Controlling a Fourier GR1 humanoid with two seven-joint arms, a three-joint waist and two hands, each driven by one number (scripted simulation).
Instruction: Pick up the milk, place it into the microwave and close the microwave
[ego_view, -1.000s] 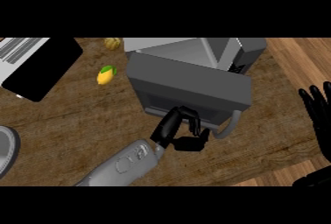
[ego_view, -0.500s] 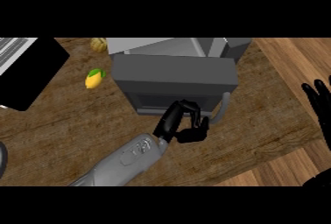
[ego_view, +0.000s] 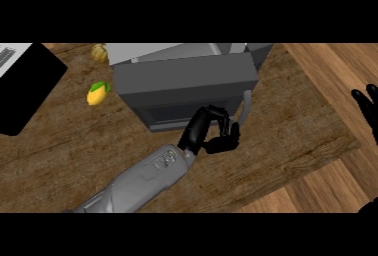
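The grey microwave stands at the back of the counter. Its door is still partly open, with the pale handle at its right end. My left hand is against the door's lower front, fingers curled and holding nothing. The milk is not visible in the head view. My right hand rests at the right edge, fingers up.
A yellow-green fruit lies left of the microwave, and another yellowish item sits behind it. A black appliance fills the far left. The counter's edge runs diagonally at the right, with wooden floor beyond.
The microwave door has swung further closed but is still partly open. My left hand followed it up and to the right. The right hand moved further right.
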